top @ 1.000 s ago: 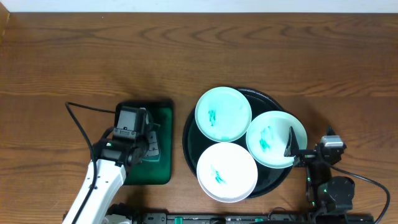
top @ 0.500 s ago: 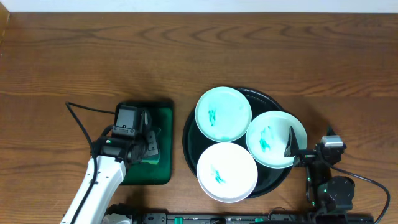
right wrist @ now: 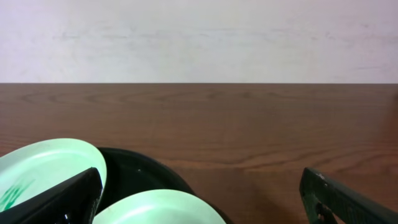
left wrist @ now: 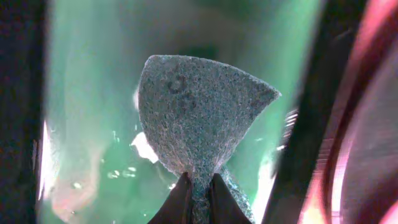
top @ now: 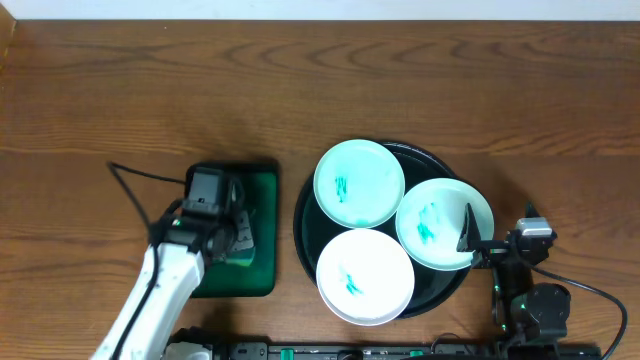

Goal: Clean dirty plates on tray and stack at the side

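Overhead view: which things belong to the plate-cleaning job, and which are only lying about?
Job: three plates, black tray, sponge in the left fingers, green tray under it.
Lying about: nothing.

A brown wooden surface (top: 150,90) fills the overhead view, its dark, wavy grain running left to right, with broader swirls toward the far side. Soft, even light falls on it, giving a faint sheen and only weak, blurred shadows. Beyond its far edge stands a plain off-white wall (right wrist: 199,37), faintly mottled, which meets the wood in a straight level line and shows from overhead only as a thin pale strip.
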Controlling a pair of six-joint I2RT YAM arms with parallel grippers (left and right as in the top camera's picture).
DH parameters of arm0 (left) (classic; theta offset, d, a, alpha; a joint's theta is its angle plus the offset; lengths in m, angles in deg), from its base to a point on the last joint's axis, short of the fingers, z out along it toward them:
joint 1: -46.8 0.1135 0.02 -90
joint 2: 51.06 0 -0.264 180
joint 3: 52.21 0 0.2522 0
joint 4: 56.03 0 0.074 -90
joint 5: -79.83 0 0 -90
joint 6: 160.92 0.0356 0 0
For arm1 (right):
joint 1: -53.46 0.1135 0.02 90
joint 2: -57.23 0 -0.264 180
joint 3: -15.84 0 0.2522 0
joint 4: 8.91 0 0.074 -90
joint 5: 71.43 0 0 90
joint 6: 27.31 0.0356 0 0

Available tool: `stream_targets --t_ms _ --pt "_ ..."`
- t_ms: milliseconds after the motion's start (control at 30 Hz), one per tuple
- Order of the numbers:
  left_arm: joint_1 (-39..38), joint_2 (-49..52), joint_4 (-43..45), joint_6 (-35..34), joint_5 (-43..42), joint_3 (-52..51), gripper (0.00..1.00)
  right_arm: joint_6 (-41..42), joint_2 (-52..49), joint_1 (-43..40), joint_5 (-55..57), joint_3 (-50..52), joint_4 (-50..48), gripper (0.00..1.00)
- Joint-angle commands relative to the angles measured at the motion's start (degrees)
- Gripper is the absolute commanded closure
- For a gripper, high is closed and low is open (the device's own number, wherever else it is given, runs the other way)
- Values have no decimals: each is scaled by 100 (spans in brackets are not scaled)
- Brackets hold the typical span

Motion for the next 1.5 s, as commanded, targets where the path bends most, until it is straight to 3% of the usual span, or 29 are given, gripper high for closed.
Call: stream_targets --t_ms 0,267,500,600,633,700,733,1100,1467 --pt "26 651 -118 -122 103 175 93 -46 7 -42 -2 9 24 1" --pt "26 1698 55 -120 -17 177 93 -46 7 -42 -2 9 24 1" --pt "26 1812 31 -118 -313 177 88 -46 7 -42 -2 9 24 1" --pt "26 1812 -55 -116 -321 177 74 -46 7 -42 -2 9 24 1" --pt "26 1812 -79 -116 -321 177 74 -46 7 -42 -2 9 24 1" --pt "26 1812 -153 -116 -321 177 91 -46 7 -42 -2 9 24 1" --pt "26 1812 -181 -116 -321 177 93 -46 9 -42 -2 9 24 1" --pt "24 1633 -282 -94 -321 289 93 -46 7 -42 -2 9 24 1" --pt "24 -133 -643 -96 -68 734 93 -46 7 -42 -2 9 24 1"
